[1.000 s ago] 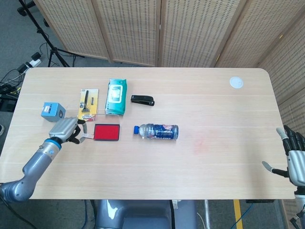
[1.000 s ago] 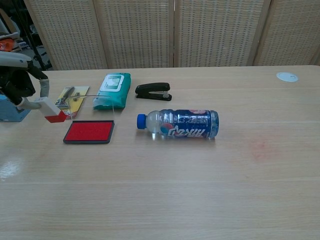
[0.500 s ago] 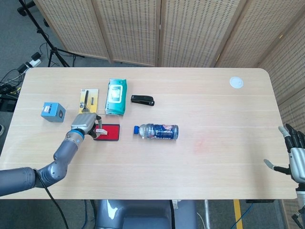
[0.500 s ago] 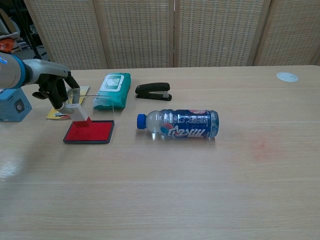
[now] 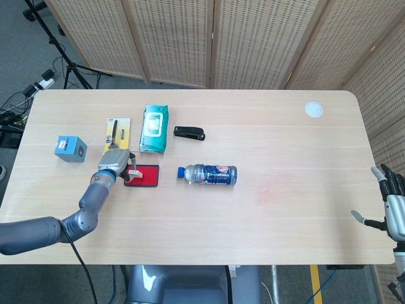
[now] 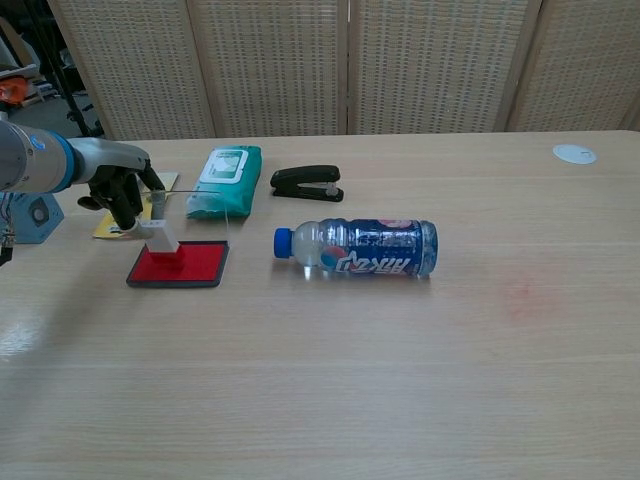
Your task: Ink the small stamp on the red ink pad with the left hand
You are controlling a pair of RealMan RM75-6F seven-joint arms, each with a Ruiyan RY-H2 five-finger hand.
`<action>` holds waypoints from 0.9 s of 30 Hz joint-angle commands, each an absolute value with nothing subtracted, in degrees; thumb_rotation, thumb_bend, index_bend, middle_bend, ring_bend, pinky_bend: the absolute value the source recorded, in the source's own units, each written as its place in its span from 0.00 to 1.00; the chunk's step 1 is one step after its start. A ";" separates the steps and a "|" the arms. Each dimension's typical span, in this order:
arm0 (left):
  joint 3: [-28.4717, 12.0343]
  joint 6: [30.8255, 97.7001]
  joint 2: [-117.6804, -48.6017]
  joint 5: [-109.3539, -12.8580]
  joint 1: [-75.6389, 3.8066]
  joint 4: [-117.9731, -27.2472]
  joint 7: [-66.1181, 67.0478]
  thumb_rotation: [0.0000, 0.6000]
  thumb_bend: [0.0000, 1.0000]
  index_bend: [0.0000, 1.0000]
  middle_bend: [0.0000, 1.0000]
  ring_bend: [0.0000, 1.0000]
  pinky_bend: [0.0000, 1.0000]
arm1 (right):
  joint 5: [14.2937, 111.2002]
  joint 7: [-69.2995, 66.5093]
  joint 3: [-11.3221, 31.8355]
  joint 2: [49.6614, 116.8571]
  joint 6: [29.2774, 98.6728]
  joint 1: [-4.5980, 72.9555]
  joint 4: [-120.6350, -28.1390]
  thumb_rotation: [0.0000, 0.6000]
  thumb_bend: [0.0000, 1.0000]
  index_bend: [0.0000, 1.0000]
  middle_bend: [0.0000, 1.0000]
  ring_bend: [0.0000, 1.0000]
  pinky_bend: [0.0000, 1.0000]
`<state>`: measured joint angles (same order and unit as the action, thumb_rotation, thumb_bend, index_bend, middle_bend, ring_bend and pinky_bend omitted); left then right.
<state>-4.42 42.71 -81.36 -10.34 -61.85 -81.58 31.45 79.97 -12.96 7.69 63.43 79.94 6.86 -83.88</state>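
Note:
My left hand (image 6: 125,193) (image 5: 115,162) holds the small white stamp (image 6: 161,240) (image 5: 133,171) tilted, its lower end down on the left part of the red ink pad (image 6: 190,264) (image 5: 147,176). The pad's clear lid stands open behind it. At the table's right edge in the head view my right hand (image 5: 393,206) is open with its fingers spread, holding nothing. It does not show in the chest view.
A water bottle (image 6: 358,248) lies on its side right of the pad. Behind are a teal wipes pack (image 6: 224,181), a black stapler (image 6: 307,183) and a yellow carded tool (image 5: 117,137). A blue cube (image 5: 69,148) sits at far left, a white disc (image 5: 313,109) at far right.
My left hand has swung right from beside the pad and lowered, bringing the stamp from the air onto the red pad. The right hand has barely shifted.

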 commanded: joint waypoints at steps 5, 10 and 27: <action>-3.71 42.29 -82.56 -9.69 -62.47 -80.20 31.99 1.00 0.48 0.62 0.97 0.99 0.90 | 79.64 -13.17 7.79 63.51 79.62 6.96 -83.59 1.00 0.00 0.00 0.00 0.00 0.00; -3.38 41.74 -83.28 -8.99 -62.60 -79.01 31.96 1.00 0.48 0.62 0.97 0.99 0.90 | 79.63 -13.63 7.82 63.41 79.64 6.91 -83.52 1.00 0.00 0.00 0.00 0.00 0.00; -2.59 40.67 -85.88 -7.56 -63.02 -75.19 32.56 1.00 0.48 0.62 0.97 0.99 0.90 | 79.54 -13.72 7.83 63.51 79.47 6.96 -83.23 1.00 0.00 0.00 0.00 0.00 0.00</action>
